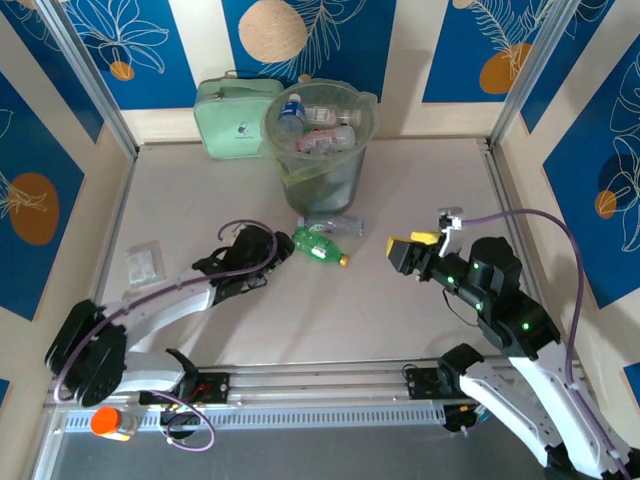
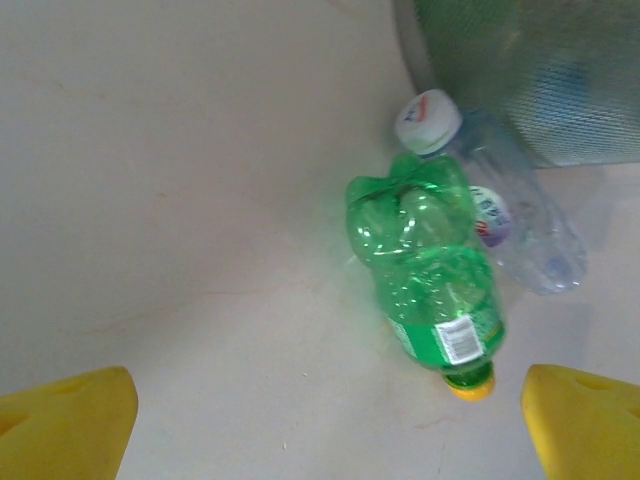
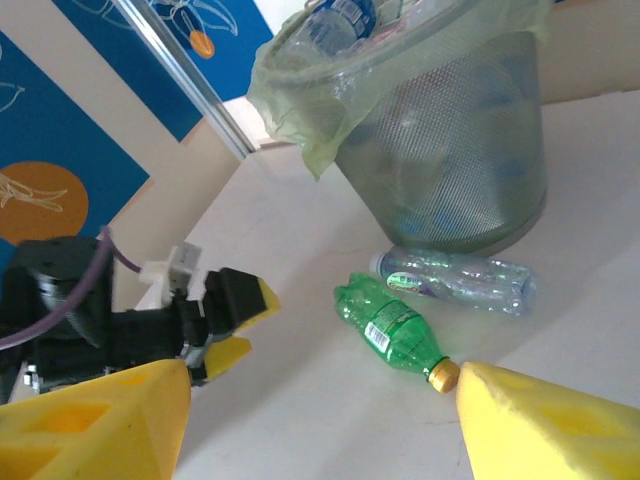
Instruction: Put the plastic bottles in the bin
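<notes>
Mostly done, I judge: the bin (image 1: 325, 188) holds many bottles. Touching its base lies a clear bottle (image 1: 336, 226), with a green bottle (image 1: 318, 245) beside it. My left gripper (image 1: 266, 250) gapes wide near them; my right gripper (image 1: 411, 245) is open and empty.

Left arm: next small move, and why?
Probably ease the left gripper forward and down over the green bottle, then close. Its jaws stand wide open and empty, and the bottle lies on the table just ahead. The clear bottle lies close beside it, by the bin, so straddle only the green one.
</notes>
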`<control>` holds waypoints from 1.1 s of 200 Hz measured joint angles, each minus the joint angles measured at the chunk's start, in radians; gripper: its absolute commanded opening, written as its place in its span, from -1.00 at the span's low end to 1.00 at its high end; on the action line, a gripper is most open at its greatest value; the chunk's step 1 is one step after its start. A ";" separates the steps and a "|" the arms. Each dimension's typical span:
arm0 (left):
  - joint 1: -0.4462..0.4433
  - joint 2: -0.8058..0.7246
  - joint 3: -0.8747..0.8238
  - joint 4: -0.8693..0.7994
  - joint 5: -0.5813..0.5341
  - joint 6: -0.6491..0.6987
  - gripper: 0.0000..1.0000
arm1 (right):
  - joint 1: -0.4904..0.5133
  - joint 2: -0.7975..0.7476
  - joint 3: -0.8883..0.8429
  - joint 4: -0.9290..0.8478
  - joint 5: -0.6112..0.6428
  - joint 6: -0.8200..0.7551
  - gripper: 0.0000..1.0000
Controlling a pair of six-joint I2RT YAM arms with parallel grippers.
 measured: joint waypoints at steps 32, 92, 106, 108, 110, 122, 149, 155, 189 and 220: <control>-0.016 0.158 0.039 0.073 0.026 -0.099 0.94 | -0.029 -0.065 -0.006 -0.033 -0.010 0.011 0.43; -0.035 0.349 0.163 0.206 0.052 -0.179 0.84 | -0.046 -0.101 -0.019 -0.064 -0.043 0.018 0.43; -0.037 0.382 0.185 0.229 0.052 -0.186 0.81 | -0.047 -0.121 -0.032 -0.072 -0.044 0.022 0.43; -0.037 0.388 0.188 0.233 0.052 -0.189 0.80 | -0.047 -0.124 -0.033 -0.074 -0.045 0.022 0.43; -0.037 0.394 0.192 0.235 0.052 -0.190 0.79 | -0.047 -0.126 -0.034 -0.076 -0.045 0.023 0.43; -0.037 0.425 0.208 0.247 0.052 -0.196 0.74 | -0.050 -0.138 -0.039 -0.087 -0.049 0.025 0.43; -0.037 0.484 0.232 0.266 0.052 -0.200 0.62 | -0.050 -0.144 -0.039 -0.107 -0.055 0.026 0.43; -0.037 0.492 0.233 0.271 0.051 -0.202 0.58 | -0.050 -0.145 -0.039 -0.113 -0.055 0.026 0.43; -0.037 0.508 0.244 0.294 0.043 -0.198 0.46 | -0.051 -0.157 -0.039 -0.131 -0.055 0.025 0.43; -0.035 0.517 0.253 0.299 0.032 -0.188 0.30 | -0.051 -0.157 -0.039 -0.134 -0.056 0.025 0.43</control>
